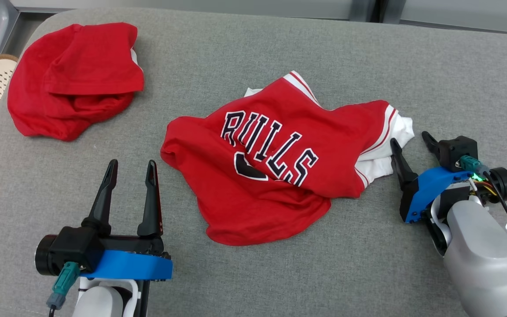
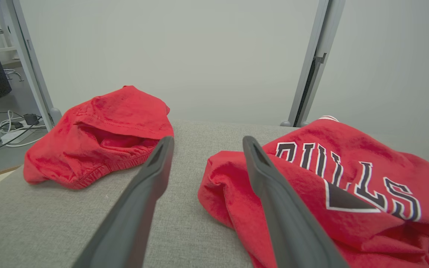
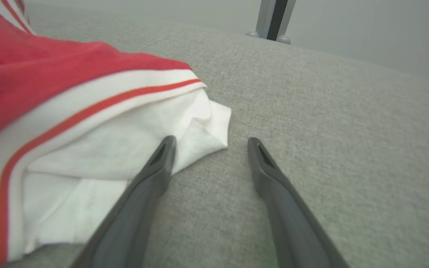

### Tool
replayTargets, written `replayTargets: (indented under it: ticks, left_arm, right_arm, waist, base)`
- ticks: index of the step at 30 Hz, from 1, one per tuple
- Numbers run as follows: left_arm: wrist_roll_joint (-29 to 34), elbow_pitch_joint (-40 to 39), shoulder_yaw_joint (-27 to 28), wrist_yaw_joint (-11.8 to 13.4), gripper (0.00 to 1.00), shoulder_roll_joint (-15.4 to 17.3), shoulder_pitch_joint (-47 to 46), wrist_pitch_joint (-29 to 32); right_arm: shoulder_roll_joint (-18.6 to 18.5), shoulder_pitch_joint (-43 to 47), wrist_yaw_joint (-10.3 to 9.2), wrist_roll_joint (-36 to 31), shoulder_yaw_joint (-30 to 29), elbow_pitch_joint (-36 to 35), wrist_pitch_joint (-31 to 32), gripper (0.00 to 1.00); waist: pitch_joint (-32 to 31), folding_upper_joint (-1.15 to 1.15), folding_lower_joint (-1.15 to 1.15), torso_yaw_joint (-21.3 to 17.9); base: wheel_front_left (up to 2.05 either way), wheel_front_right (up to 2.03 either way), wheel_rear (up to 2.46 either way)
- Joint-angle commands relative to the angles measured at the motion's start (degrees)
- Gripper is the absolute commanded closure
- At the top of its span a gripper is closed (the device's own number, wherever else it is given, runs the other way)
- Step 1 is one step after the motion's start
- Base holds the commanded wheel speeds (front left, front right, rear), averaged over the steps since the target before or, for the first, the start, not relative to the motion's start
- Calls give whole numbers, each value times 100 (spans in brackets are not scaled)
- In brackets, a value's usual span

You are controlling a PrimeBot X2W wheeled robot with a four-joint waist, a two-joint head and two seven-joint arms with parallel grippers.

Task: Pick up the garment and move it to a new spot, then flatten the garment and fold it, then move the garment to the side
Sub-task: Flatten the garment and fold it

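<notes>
Starting pickup: both jaws wide open, empty. Bulls jersey (image 1: 275, 176) crumpled between them, white hem (image 3: 99, 156) just beside the right jaws. Next I'd nudge right jaws onto that hem, pinch, lift

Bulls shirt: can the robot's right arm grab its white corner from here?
Probably yes: the right arm holds its jaws open beside the white corner of the Bulls shirt, with its tip between them.
</notes>
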Motion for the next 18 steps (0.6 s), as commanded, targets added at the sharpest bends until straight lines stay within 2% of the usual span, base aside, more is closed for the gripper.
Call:
replayTargets:
  ticks: [1, 2, 3, 4, 5, 10, 18]
  left_arm:
    - [-43, -23, -22, 31, 0, 17, -64, -19]
    - [-41, -19, -29, 36, 0, 17, -63, -19]
    - [-42, -13, -36, 39, 0, 17, -68, -19]
    - [-47, -9, -44, 49, 0, 17, -77, -19]
    - [-51, -6, -51, 51, 0, 17, -88, -19]
    - [-21, 20, -25, 54, 0, 17, -106, -19]
    - [52, 68, 133, 5, 0, 17, 46, -19]
  right_arm:
    - [15, -123, -4, 62, 35, 159, -37, 0]
    - [37, -139, -4, 87, 63, 277, -34, 4]
    - [60, -157, -4, 113, 93, 380, -26, 58]
    - [77, -195, -3, 160, 116, 473, -40, 82]
    - [99, -219, -4, 208, 142, 549, -51, 100]
    - [74, -372, -6, 417, 254, 747, -144, 100]
    - [-332, -473, -7, 610, -23, 302, -250, 100]
  waist:
    - [22, 0, -1, 24]
    - [22, 0, -1, 26]
    - [25, 0, -1, 26]
    - [27, 0, -1, 25]
    - [26, 0, -1, 21]
    - [-12, 0, -1, -55]
    - [-240, 0, -1, -397]
  base:
    - [0, 0, 0]
    - [0, 0, 0]
    - [0, 0, 0]
    - [0, 0, 0]
    - [0, 0, 0]
    - [0, 0, 0]
    - [0, 0, 0]
